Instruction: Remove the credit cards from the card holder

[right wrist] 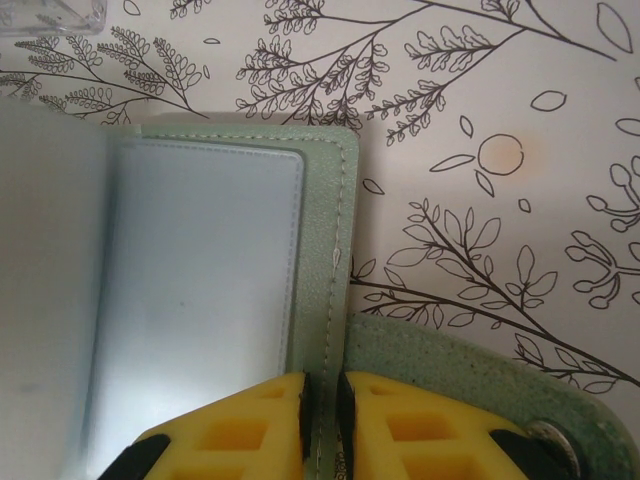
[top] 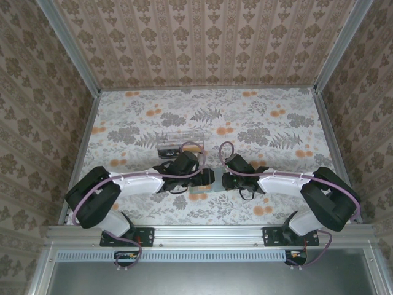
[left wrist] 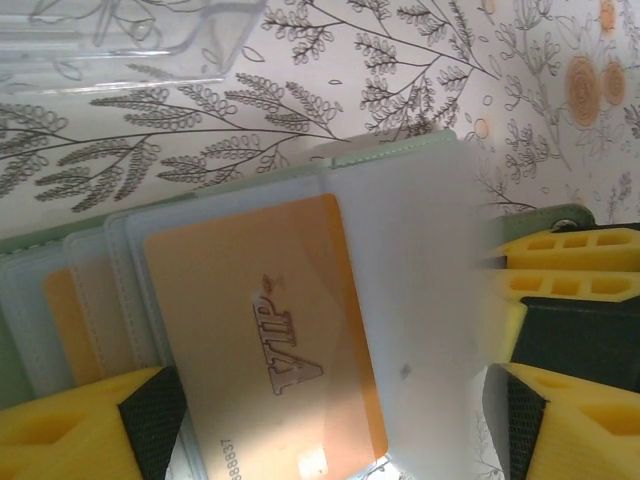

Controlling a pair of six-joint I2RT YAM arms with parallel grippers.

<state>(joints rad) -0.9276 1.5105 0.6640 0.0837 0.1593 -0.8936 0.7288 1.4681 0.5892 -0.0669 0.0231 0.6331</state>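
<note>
The grey-green card holder (left wrist: 400,150) lies open on the floral table, and from above a bit of it (top: 200,195) shows between the two grippers. Its clear sleeves fan out in the left wrist view. A gold VIP card (left wrist: 270,340) sits in the top sleeve, and another orange card (left wrist: 65,310) peeks from a sleeve behind. My left gripper (left wrist: 330,445) is open, its yellow fingers (left wrist: 70,430) wide apart on either side of the VIP card's sleeve. My right gripper (right wrist: 322,420) is shut on the holder's stitched green edge (right wrist: 335,220), beside the snap strap (right wrist: 470,360).
A clear plastic box (top: 178,142) stands just behind the left gripper, and its corner (left wrist: 110,40) is close above the holder. Grey rails run along the left, right and far sides of the floral tabletop (top: 258,117).
</note>
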